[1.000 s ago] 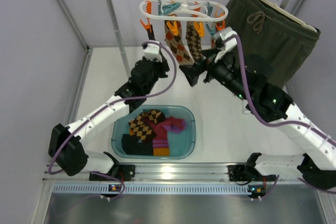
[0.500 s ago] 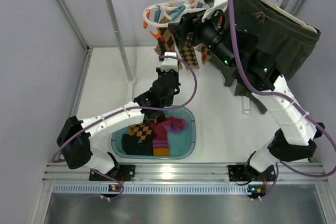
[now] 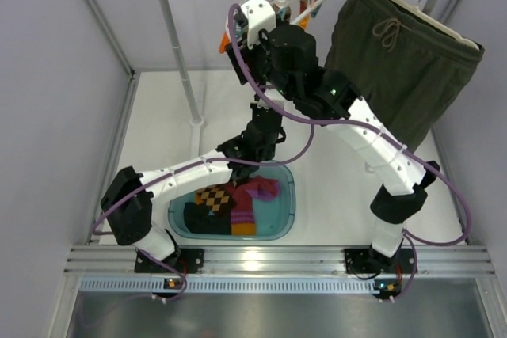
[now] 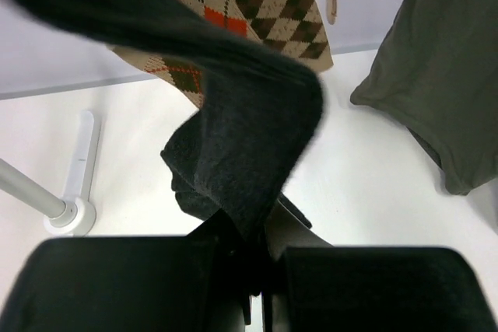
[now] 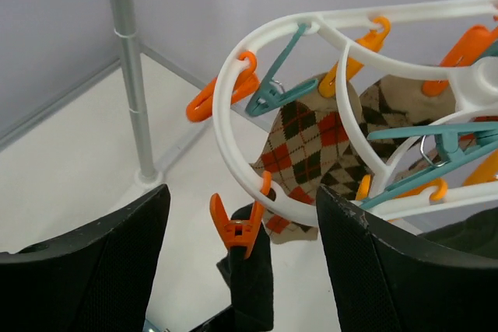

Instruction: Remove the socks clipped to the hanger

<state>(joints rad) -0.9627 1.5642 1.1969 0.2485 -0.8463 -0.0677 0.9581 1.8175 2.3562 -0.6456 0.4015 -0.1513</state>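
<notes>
Our left tool (image 4: 257,258) clamps the black sock (image 4: 257,130) under the hanger (image 5: 220,95); right tool (image 5: 241,246) (jaws apart) should squeeze its peg (image 5: 235,232).

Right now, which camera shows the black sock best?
Left wrist: the black sock fills the frame, its lower end pinched in the left gripper. Right wrist shows only its top at an orange peg on the hanger. Top external: arms hide it.

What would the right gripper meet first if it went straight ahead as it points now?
Likely the orange peg clipped on the black sock, hanging from the white hanger. It sits centred between the open fingers of the right gripper. Depth is unclear.
</notes>
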